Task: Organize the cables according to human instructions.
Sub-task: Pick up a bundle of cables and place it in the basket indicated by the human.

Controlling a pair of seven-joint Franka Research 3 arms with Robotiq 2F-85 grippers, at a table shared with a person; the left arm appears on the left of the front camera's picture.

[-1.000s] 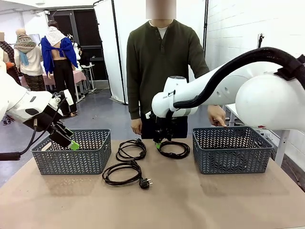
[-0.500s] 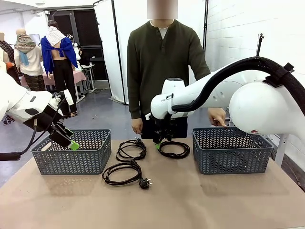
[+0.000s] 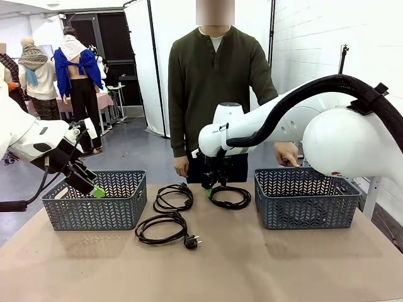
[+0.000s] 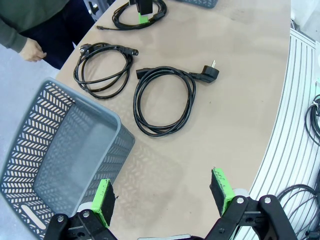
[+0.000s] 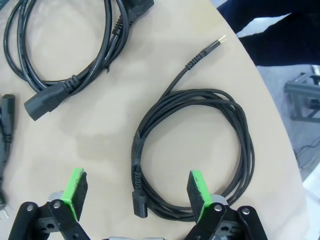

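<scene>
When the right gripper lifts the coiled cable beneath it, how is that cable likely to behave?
Probably floppy: the cable is thin loose loops, with no tie visible, so they may sag or uncoil. Pinching one strand would likely leave its plug end dangling.

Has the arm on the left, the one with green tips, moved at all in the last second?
No. The left end effector hangs at the same spot over the front rim of the left basket, open as before.
</scene>
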